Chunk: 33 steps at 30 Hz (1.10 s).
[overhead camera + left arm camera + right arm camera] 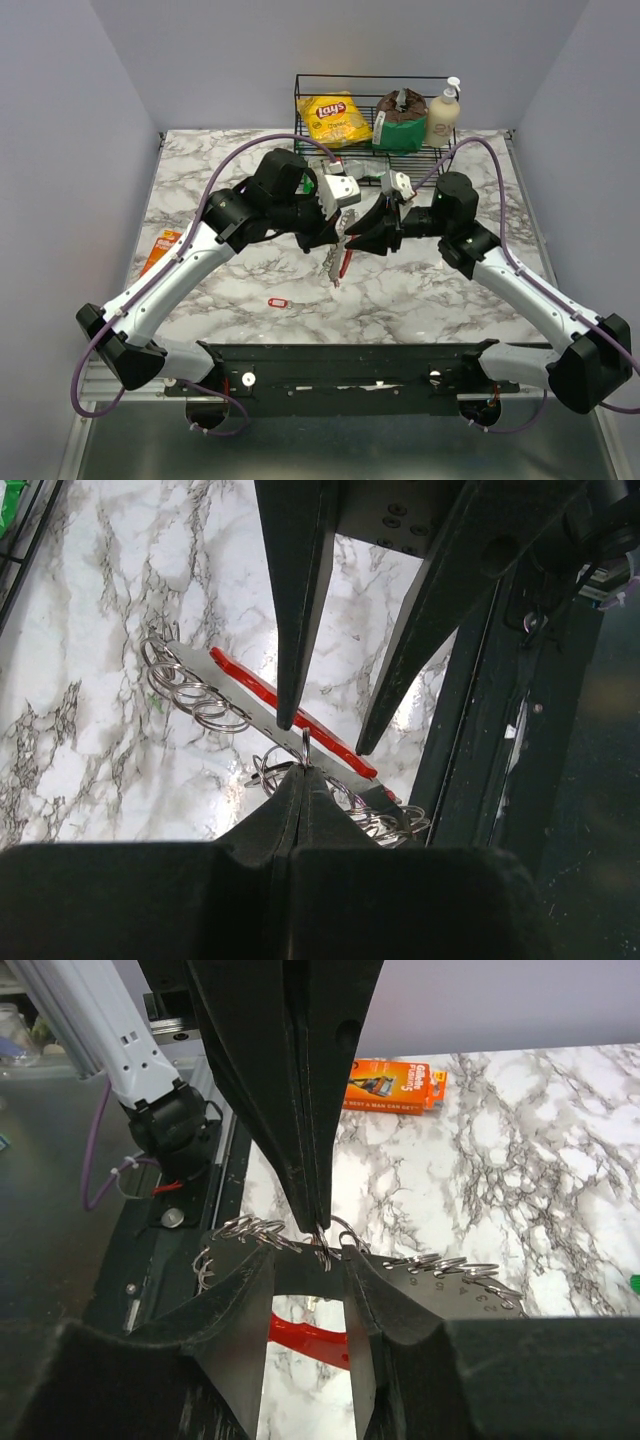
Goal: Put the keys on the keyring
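The bunch hangs between my two grippers above mid-table, with a red oval loop [345, 262] and a silvery-grey flat piece [450, 1285] carrying several rings. My left gripper [303, 768] is shut on one thin metal keyring [304, 744], pinched at its fingertips. It also shows in the right wrist view [322, 1243]. My right gripper [310, 1270] is open, with its fingers on either side of that ring, close to the flat piece. The red loop [310, 1338] hangs below. A lone red tag [277, 302] lies on the table in front. No key is clearly visible.
An orange razor pack [160, 250] lies at the table's left edge. A wire basket [300, 100] at the back holds a yellow chips bag [335, 118], a dark-and-green pack and a bottle [443, 115]. A black rail [340, 365] runs along the near edge.
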Motion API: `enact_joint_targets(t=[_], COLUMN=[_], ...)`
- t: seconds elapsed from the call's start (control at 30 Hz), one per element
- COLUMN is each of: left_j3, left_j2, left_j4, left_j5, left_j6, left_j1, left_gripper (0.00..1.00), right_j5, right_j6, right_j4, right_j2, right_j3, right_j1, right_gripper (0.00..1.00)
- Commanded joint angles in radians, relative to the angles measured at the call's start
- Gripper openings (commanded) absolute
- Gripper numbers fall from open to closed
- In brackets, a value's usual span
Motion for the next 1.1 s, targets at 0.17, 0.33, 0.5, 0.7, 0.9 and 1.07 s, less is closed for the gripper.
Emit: enact_joint_targets(t=[0.17, 0.33, 0.5, 0.7, 0.9, 1.07], left_j3=[0.020, 0.017, 0.014, 0.009, 0.006, 0.006], left_j2=[0.009, 0.010, -0.002, -0.010, -0.010, -0.019], left_j4=[0.024, 0.029, 0.036, 0.033, 0.032, 0.033], left_j5=[0.033, 0.039, 0.039, 0.030, 0.038, 0.039], left_j6=[0.005, 0.010, 0.011, 0.013, 0.014, 0.014], left_j1=[-0.014, -0.016, -0.016, -0.016, -0.016, -0.016], left_gripper=[0.00, 0.00, 0.00, 0.00, 0.00, 0.00], right_j5=[-0.049, -0.063, -0.073, -0.055, -0.041, -0.044], right_j6=[0.062, 0.055, 0.034, -0.012, -0.018, -0.021], right_j4=[0.083, 0.064, 0.029, -0.014, -0.022, -0.040], right_j2=[0.021, 0.038, 0.046, 0.032, 0.026, 0.040], right_j3=[0.019, 0.032, 0.043, 0.040, 0.034, 0.048], right_j1=[0.015, 0.018, 0.018, 0.018, 0.016, 0.018], right_gripper=[0.30, 0.06, 0.01, 0.28, 0.24, 0.01])
